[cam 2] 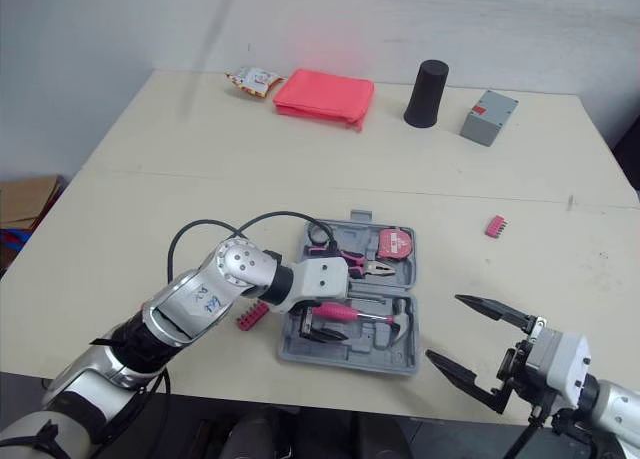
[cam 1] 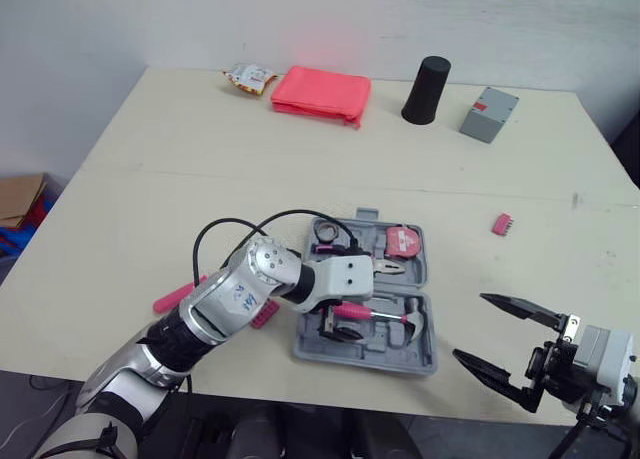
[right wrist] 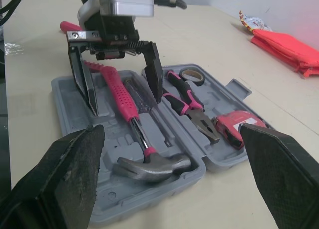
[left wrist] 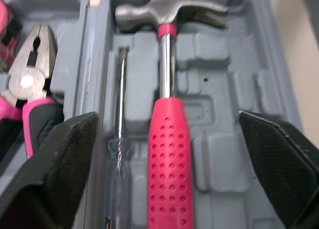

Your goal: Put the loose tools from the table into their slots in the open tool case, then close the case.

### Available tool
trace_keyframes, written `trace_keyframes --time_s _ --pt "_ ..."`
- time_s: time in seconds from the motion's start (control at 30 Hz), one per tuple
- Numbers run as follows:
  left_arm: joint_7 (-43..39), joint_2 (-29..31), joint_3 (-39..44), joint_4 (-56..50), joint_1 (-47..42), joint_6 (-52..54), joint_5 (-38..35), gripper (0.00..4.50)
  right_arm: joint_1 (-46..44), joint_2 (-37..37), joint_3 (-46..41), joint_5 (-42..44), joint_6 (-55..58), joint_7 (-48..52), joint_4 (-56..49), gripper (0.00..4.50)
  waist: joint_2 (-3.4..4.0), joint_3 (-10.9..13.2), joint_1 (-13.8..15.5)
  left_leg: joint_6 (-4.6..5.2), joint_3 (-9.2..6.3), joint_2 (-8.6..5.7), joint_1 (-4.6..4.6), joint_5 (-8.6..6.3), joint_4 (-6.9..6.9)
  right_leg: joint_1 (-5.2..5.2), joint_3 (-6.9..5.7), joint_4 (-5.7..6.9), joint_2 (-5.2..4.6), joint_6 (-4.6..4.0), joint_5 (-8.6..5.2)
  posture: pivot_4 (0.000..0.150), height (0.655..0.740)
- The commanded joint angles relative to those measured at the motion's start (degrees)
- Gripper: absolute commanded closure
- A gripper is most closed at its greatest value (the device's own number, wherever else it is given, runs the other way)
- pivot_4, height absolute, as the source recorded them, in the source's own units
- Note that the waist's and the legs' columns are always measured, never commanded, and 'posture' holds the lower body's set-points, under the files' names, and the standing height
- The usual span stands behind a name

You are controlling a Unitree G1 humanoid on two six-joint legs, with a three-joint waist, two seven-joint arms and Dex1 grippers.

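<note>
The grey tool case (cam 1: 416, 353) lies open near the table's front edge. It holds a pink-handled hammer (left wrist: 168, 159), a clear-handled screwdriver (left wrist: 119, 139), pliers (left wrist: 30, 64), a tape measure (cam 1: 405, 242) and a roll of black tape (cam 1: 325, 229). My left gripper (cam 1: 340, 327) hangs open just above the case, its fingers (right wrist: 82, 84) straddling the hammer's handle without touching it. The right gripper (cam 1: 472, 327) is open and empty, right of the case over the front edge. A pink screwdriver (cam 1: 175, 297) and a pink bit holder (cam 2: 250, 317) lie on the table left of the case. Another small pink bit holder (cam 1: 502, 223) lies to the right.
At the back of the table sit a red pouch (cam 1: 320, 92), a black cylinder (cam 1: 427, 89), a grey box (cam 1: 489, 114) and a snack packet (cam 1: 248, 77). A black cable loops from my left wrist over the case's left side.
</note>
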Motion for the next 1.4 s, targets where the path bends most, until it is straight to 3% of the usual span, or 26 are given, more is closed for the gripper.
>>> trace_keyframes --time_s 0.03,0.1,0.2,0.33,0.37,0.8,1.4 --pt "0.28 -0.89 6.57 1.64 2.23 -9.23 -2.89 0.33 0.83 0.44 -0.31 0.17 -2.31 0.89 0.19 0.0 0.0 0.0 0.04 0.0 -0.02 0.01 -0.01 0.0 0.0 0.0 -0.02 0.0 0.0 0.0 0.0 0.15 0.74" --pt "0.79 -2.81 10.81 3.95 4.77 -15.89 -5.27 0.93 1.09 0.54 -0.3 0.13 -2.9 1.11 0.55 0.0 0.02 -0.01 0.09 0.0 -0.04 -0.01 0.01 0.0 0.01 0.02 -0.04 -0.01 -0.02 0.0 0.0 0.15 0.74" --pt "1.17 -6.83 16.54 4.4 7.98 -17.45 -11.34 2.36 1.68 0.54 -0.22 0.31 -3.46 1.64 1.04 0.0 0.02 -0.01 0.08 0.03 -0.05 -0.01 -0.03 -0.01 0.05 0.02 -0.07 -0.01 -0.05 0.0 0.0 0.15 0.74" --pt "0.53 -6.87 14.19 7.73 11.09 -23.41 -8.18 4.24 2.2 0.72 0.08 0.62 -4.08 2.54 1.93 0.0 0.03 -0.01 0.09 0.04 -0.07 -0.02 -0.01 -0.02 0.07 0.07 -0.09 -0.02 -0.04 0.02 0.01 0.15 0.74" --pt "0.28 -6.68 13.32 8.36 11.69 -24.77 -7.37 4.44 2.26 0.85 0.12 0.57 -4.24 2.65 2.12 0.0 0.04 -0.02 0.09 0.04 -0.07 -0.03 0.0 -0.02 0.07 0.07 -0.09 -0.02 -0.04 0.02 0.01 0.15 0.74" --pt "5.25 -6.77 8.19 13.5 14.89 -23.99 0.2 4.44 5.93 2.49 0.34 0.22 -6.64 3.62 2.24 0.0 0.07 -0.04 0.05 0.06 -0.1 -0.03 0.04 -0.06 0.02 0.1 -0.09 -0.02 -0.07 -0.01 0.01 0.15 0.74" --pt "2.73 -4.39 -2.07 17.95 13.91 -21.41 8.86 4.44 5.09 1.6 2.18 -0.97 -4.18 -2.23 -1.72 0.0 0.3 -0.88 0.27 0.35 -0.19 -0.09 0.13 -0.24 -0.01 0.35 -0.17 -0.14 -0.19 -0.04 0.02 0.15 0.74"
